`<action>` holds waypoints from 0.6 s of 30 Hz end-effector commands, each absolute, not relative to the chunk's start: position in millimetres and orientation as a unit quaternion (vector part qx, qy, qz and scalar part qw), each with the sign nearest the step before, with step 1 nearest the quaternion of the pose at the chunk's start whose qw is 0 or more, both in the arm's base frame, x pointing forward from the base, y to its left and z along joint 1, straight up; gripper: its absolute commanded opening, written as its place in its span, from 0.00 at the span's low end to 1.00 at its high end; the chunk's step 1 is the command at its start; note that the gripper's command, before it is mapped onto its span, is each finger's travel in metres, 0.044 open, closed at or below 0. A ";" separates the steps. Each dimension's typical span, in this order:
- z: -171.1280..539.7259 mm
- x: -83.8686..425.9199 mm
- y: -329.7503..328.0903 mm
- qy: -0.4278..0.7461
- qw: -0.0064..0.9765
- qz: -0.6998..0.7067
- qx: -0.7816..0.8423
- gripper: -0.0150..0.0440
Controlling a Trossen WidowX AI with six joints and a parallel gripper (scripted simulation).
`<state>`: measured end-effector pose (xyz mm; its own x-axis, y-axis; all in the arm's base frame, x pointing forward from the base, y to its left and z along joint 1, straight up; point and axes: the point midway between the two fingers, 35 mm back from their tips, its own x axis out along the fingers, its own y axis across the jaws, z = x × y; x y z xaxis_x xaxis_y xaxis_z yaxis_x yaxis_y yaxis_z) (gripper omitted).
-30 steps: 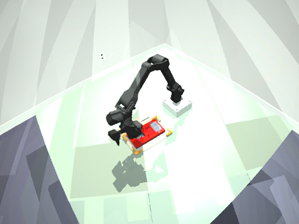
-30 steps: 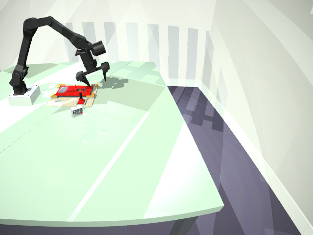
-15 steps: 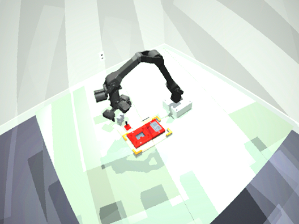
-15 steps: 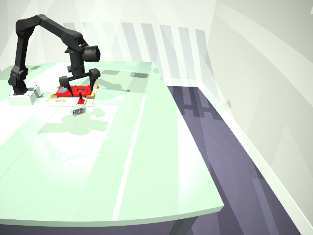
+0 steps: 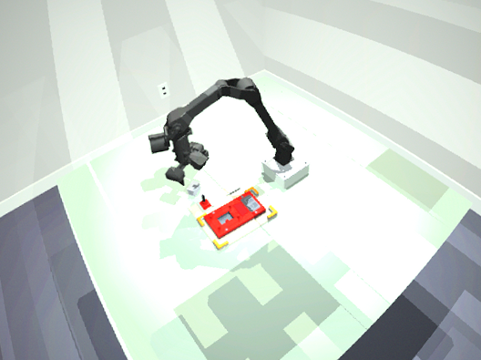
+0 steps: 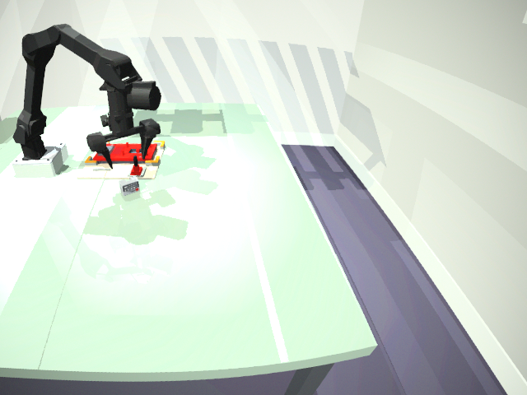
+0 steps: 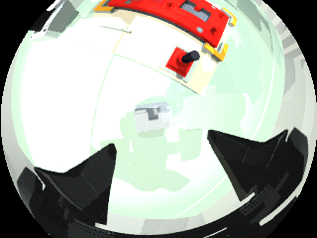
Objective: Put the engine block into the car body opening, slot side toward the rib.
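The engine block is a small light-grey block on the table, beside the pale base board and outside the car body. A dark notch shows on its top in the wrist view; a dark grille and a red dot show on one side in the exterior view. The red car body lies on the board. Its opening shows a grey floor and no block in it. My gripper is wide open and empty, above the block, pointing down.
A red piece with an upright black stick stands between the block and the car body. Orange corner brackets surround the body. The arm's white base stands beyond the body's other end.
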<state>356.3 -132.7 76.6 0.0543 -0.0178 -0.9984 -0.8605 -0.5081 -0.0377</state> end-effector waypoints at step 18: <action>34.1 355.5 -134.0 0.348 0.350 0.604 -0.626 1.00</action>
